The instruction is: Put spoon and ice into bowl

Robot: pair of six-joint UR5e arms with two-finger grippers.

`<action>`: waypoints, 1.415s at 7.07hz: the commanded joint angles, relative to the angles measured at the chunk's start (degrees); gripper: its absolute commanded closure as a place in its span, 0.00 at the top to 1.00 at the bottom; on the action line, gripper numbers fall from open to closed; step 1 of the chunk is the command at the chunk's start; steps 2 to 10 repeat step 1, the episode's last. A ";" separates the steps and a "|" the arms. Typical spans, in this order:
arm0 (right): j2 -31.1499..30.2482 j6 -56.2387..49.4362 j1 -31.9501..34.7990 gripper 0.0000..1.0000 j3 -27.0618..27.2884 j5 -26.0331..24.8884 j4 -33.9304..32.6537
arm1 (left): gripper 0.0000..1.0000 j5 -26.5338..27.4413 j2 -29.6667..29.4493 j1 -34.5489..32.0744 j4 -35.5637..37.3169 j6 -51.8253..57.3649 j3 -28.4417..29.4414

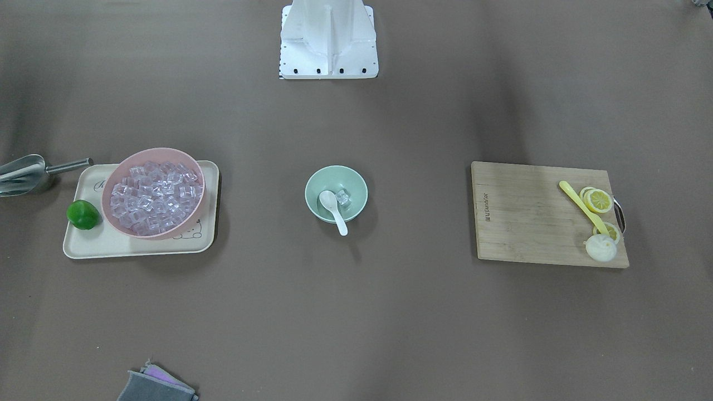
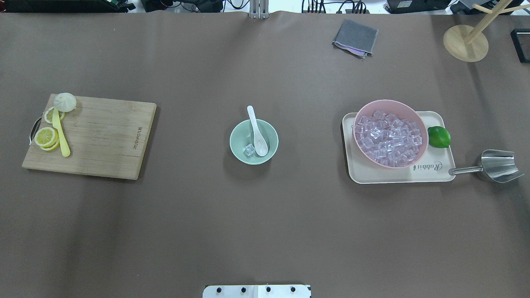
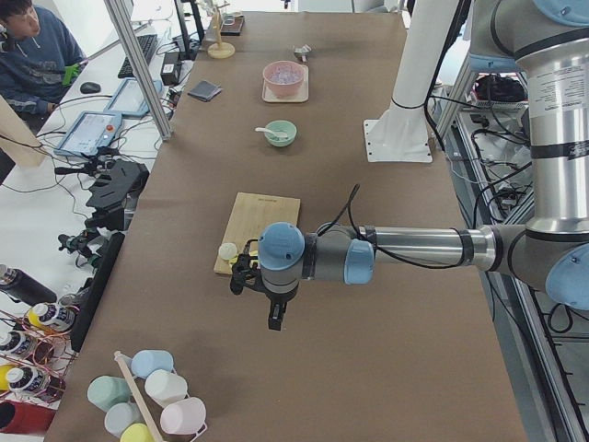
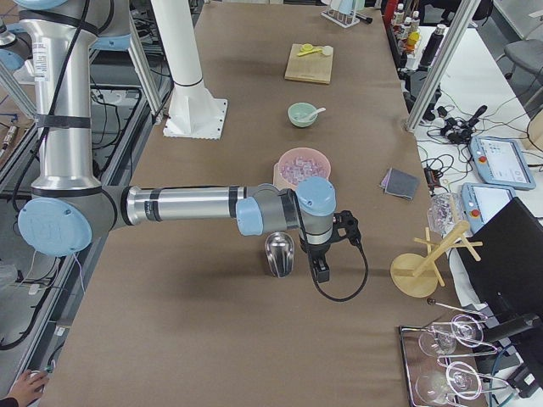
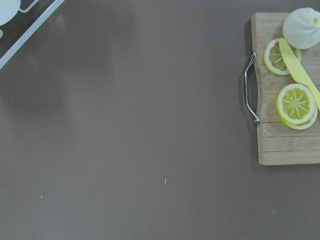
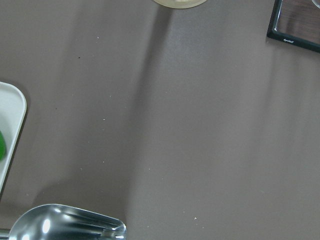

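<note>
The mint-green bowl stands at the middle of the table, also in the overhead view. The white spoon lies in it, scoop down inside, handle resting over the rim. One clear ice cube sits in the bowl beside the scoop. My left gripper hangs over the table beyond the cutting board's end, far from the bowl. My right gripper hangs beside the steel scoop. Both show only in side views; I cannot tell whether they are open or shut.
A pink bowl full of ice cubes stands on a cream tray with a lime; a steel scoop lies beside it. A cutting board holds lemon slices and a yellow utensil. A grey cloth lies near the table's edge.
</note>
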 commanded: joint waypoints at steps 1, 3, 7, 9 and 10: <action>-0.07 0.00 0.00 1.00 0.01 0.00 0.00 | 0.98 0.00 0.07 0.00 0.00 0.01 0.04; -0.07 0.00 0.00 1.00 0.01 0.00 0.00 | 0.98 0.00 0.07 0.00 0.00 0.01 0.04; -0.07 0.00 0.00 1.00 0.01 0.00 0.00 | 0.98 0.00 0.07 0.00 0.00 0.01 0.04; -0.07 0.00 0.00 1.00 0.01 0.00 0.00 | 0.98 0.00 0.07 0.00 0.00 0.01 0.04; -0.07 0.00 0.00 1.00 0.01 0.00 0.00 | 0.98 0.00 0.07 0.00 0.00 0.01 0.04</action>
